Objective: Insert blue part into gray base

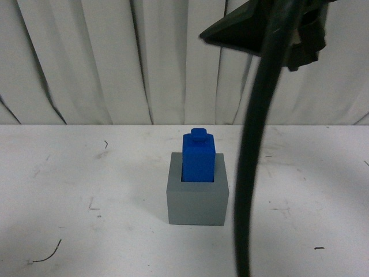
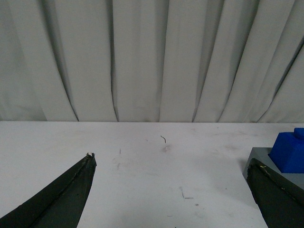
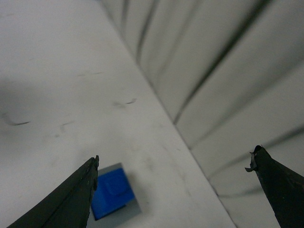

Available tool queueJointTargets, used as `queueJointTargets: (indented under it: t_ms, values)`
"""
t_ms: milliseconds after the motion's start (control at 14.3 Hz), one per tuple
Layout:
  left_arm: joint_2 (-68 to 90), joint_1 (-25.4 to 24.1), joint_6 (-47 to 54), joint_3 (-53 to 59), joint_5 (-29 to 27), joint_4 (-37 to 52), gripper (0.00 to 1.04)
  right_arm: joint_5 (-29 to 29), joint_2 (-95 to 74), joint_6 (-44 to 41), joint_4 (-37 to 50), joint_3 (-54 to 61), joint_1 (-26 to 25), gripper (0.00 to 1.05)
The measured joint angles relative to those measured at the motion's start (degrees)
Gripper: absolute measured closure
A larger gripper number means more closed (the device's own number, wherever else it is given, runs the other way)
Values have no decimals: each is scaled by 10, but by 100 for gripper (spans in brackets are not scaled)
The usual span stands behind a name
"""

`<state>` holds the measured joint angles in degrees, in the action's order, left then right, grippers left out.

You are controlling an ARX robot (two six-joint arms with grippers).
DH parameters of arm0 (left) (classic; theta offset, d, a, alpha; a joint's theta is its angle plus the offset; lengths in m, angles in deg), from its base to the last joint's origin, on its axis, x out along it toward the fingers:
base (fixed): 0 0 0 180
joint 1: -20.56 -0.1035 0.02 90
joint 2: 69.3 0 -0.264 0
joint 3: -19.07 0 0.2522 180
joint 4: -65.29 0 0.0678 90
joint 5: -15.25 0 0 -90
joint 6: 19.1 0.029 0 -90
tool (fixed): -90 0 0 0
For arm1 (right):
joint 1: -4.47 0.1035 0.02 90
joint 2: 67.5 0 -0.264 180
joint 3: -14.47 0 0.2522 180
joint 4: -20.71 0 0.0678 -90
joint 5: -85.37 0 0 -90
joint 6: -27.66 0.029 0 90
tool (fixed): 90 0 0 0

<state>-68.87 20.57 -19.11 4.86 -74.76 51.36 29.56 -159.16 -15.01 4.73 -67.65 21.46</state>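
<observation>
The blue part (image 1: 199, 157) stands upright in the recess of the gray base (image 1: 197, 202), near the middle of the table (image 1: 86, 173). About half its height, with the knob (image 1: 199, 135), shows above the rim. Both my tools are empty. My right gripper (image 3: 175, 156) hangs high over the block with its fingers spread wide, touching nothing. My left gripper (image 2: 172, 160) is equally spread, held back well short of the base and off to its left. I judge the insertion essentially made, so the step in hand is to confirm the seat and leave it undisturbed. I cannot tell from here whether the block has bottomed out. If a press is needed, I should bring the right fingers together and come straight down onto the knob, with no sideways lean, because a tilt could jam the square-edged block against the thick walls. The left side can brace the base's left wall so it does not skate on the smooth tabletop. My dark cable (image 1: 253, 144) hangs close to the right of the base, so any travel should keep it from dragging across the block. Both pieces look matte, hard and sharp-cornered, the blue saturated and the gray dull. The table is white, scuffed and marked. A pleated pale curtain (image 1: 115, 57) closes the far side.
</observation>
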Motion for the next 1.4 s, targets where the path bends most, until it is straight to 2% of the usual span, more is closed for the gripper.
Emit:
queueJointTargets:
  t_ms: [140,209,419,628,837,907,977,1047,1116,1186,1256,1395]
  values:
    - [0,0,0,0,0,0,7,-72,45,86,104,77,-20,6]
    - [0,0,0,0,0,0,7,-83,50,106,115,87,-23,6]
    - [0,0,0,0,0,0,7,-187,90,205,178,157,-46,6]
    - [0,0,0,0,0,0,7,-264,128,280,203,226,-73,6]
    - [0,0,0,0,0,0,7,-295,160,319,199,274,-94,6]
    - [0,0,0,0,0,0,7,-301,184,345,189,299,-111,6]
    - [0,0,0,0,0,0,7,-304,302,403,143,358,-190,6]
    - [0,0,0,0,0,0,7,-221,452,418,167,428,-347,14]
    - [0,0,0,0,0,0,7,-167,511,418,225,486,-357,30]
    - [0,0,0,0,0,0,7,-159,549,418,219,514,-353,43]
    - [0,0,0,0,0,0,7,-177,574,418,212,532,-339,54]
    - [0,0,0,0,0,0,7,-226,629,418,203,580,-283,87]
